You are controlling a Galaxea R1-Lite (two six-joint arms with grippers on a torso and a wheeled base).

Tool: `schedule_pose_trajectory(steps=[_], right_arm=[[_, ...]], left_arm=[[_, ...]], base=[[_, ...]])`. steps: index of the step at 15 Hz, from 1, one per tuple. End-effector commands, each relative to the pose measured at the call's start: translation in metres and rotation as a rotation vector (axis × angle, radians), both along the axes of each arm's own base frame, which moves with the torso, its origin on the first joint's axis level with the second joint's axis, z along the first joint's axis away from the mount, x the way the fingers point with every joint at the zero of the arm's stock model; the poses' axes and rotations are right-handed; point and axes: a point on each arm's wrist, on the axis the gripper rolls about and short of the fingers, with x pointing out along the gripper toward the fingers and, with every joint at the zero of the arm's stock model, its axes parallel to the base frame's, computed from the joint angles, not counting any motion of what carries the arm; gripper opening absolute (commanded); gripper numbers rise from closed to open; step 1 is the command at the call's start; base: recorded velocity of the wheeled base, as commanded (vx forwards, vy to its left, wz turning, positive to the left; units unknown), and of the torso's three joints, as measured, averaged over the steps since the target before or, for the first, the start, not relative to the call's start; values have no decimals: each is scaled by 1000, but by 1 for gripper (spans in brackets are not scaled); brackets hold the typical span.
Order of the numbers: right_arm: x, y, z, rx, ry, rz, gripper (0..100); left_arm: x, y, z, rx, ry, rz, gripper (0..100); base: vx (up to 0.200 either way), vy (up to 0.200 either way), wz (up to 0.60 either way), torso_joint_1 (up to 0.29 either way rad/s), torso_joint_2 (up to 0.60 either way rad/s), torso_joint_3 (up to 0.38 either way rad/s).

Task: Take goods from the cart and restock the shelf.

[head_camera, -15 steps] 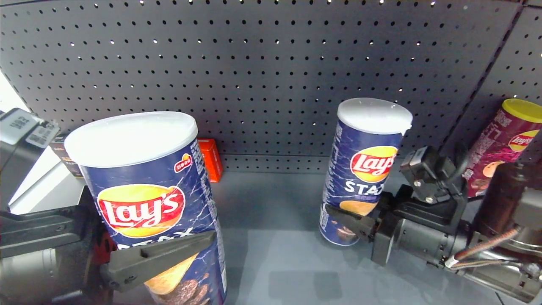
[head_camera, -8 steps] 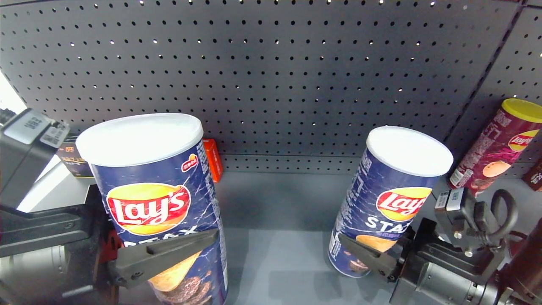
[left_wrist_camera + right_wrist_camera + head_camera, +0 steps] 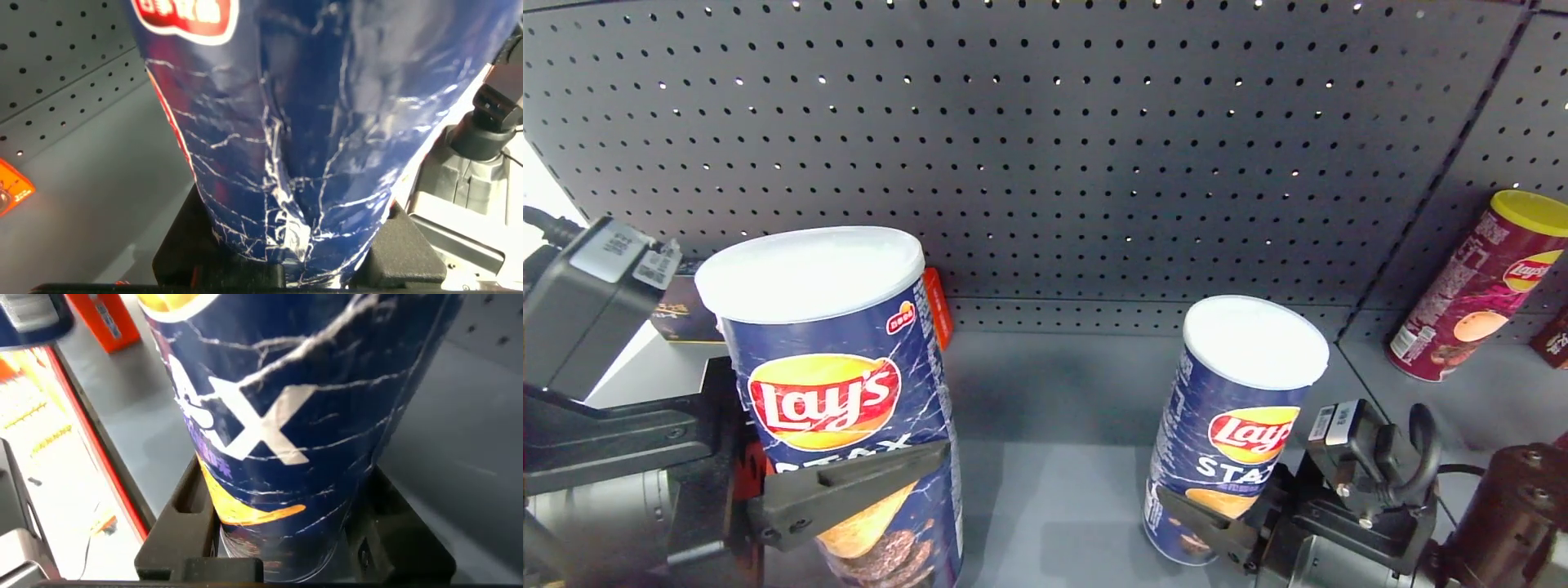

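Right can [image 3: 1241, 433] — within right gripper [image 3: 282, 539]

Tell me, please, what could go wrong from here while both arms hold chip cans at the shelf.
1. The right gripper holds the right blue can low, near its base, and the can leans; released so, it may topple on the shelf.
2. The left blue can, in the left gripper, is in front of the orange box; pushed back, it might knock it.

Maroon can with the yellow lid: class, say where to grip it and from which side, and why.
Probably its round mid-body, fingers either side, coming from the open front: the maroon can stands on its base with the pegboard wall close behind.
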Motion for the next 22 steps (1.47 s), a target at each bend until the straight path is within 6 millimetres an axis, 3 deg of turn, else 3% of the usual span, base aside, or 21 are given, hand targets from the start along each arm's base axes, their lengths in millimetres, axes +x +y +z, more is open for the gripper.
schedule_pose_trajectory(steps=[1, 9, 10, 15, 22], right_arm=[[5, 5, -8, -25, 21, 1, 0], [0, 17, -9, -16, -6, 36, 0], [0, 17, -9, -18, -9, 24, 100], [-11, 1, 0, 9, -40, -4, 100], [-51, -50, 37, 123, -142, -10, 100]], left_arm=[[0, 0, 0, 0, 2, -1, 0], [-2, 1, -9, 13, 23, -1, 0], [-2, 1, -9, 14, 24, -1, 0], [-4, 2, -10, 13, 23, -2, 0], [-4, 2, -10, 13, 23, -4, 0]], base=[[0, 0, 0, 0, 0, 0], [0, 0, 0, 0, 0, 0], [0, 0, 0, 0, 0, 0], [0, 0, 0, 0, 0, 0], [0, 0, 0, 0, 0, 0]])
